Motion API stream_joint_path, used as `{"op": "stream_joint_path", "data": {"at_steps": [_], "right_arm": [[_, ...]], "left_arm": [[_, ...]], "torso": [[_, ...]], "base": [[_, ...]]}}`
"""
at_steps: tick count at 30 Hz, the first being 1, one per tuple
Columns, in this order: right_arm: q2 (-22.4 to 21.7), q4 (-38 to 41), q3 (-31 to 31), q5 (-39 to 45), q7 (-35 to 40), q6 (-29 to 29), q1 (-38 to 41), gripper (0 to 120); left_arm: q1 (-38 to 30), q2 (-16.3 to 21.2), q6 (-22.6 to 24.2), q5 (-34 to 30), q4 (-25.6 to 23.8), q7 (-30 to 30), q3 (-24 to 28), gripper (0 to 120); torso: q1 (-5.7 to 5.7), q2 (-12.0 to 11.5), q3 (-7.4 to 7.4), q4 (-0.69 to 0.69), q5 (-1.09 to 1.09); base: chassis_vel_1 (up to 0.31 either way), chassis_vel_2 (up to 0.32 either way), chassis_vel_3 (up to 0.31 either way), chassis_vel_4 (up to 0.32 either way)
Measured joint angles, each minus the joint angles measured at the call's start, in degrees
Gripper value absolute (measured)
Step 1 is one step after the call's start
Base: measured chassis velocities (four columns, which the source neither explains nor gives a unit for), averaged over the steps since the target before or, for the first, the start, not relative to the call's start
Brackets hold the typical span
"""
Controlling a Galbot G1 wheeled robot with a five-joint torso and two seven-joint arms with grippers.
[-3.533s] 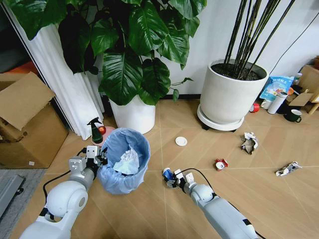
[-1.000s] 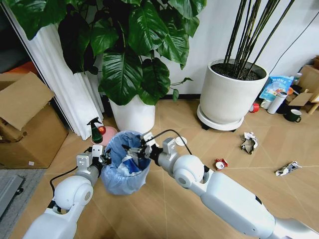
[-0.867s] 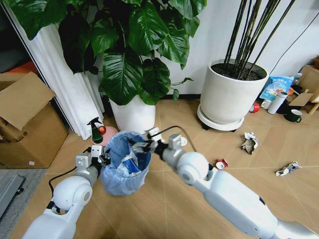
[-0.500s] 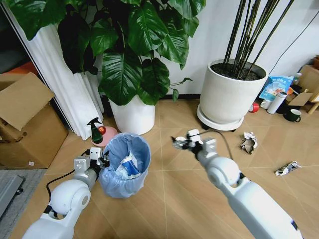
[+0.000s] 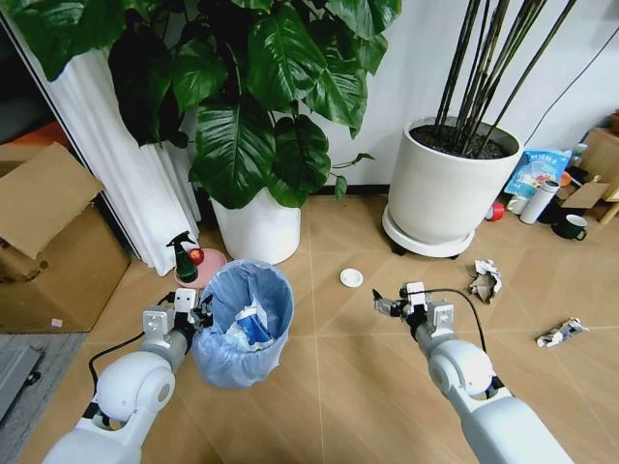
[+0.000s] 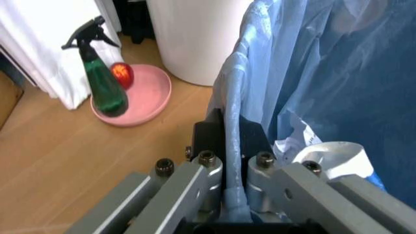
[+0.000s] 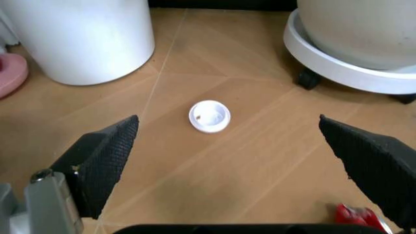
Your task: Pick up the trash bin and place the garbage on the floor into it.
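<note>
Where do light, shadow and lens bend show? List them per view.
Head view: the wide lens tilts the curtain and bamboo stems outward; flat light, a soft shadow under the big pot. Left wrist view: light shines through the trash bin bag where the left gripper clamps its rim. Right wrist view: the open right gripper fingers are dark silhouettes flanking the white disc on the floor.

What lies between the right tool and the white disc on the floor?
Only bare floor: in the right wrist view the white disc lies ahead of the open right tool.
</note>
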Motion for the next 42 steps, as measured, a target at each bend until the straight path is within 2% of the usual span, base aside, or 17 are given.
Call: {"op": "stream_joint_path", "data": {"at_steps": [31,36,39,42], "right_arm": [[1.82,-3.73,-1.38,-1.86,-0.1,0.02,1.29,100],[1.55,-9.05,-1.65,-0.67,-1.94,1.11,3.38,100],[1.92,-17.01,-2.21,-0.34,-3.83,1.94,6.63,100],[2.37,-21.53,-2.99,-0.11,-5.11,2.98,8.73,100]], "left_arm": [[0.01,0.2,-0.08,-0.2,-0.27,0.02,-0.06,0],[0.3,0.11,-0.1,-0.2,-0.75,-0.11,-0.06,0],[0.76,0.14,-0.11,-0.24,-1.41,-0.3,-0.24,0],[1.12,0.17,-0.11,-0.33,-1.84,-0.36,-0.4,0]], "torso": [[0.0,0.0,-0.01,0.0,-0.01],[0.0,0.0,0.0,0.0,0.0],[0.0,0.0,0.0,0.01,0.0],[0.0,0.0,0.0,0.0,0.0]], "base": [[-0.087,0.098,0.094,-0.095],[-0.082,0.082,0.086,-0.085],[-0.043,0.066,0.063,-0.059],[-0.006,0.016,0.019,-0.01]]}}
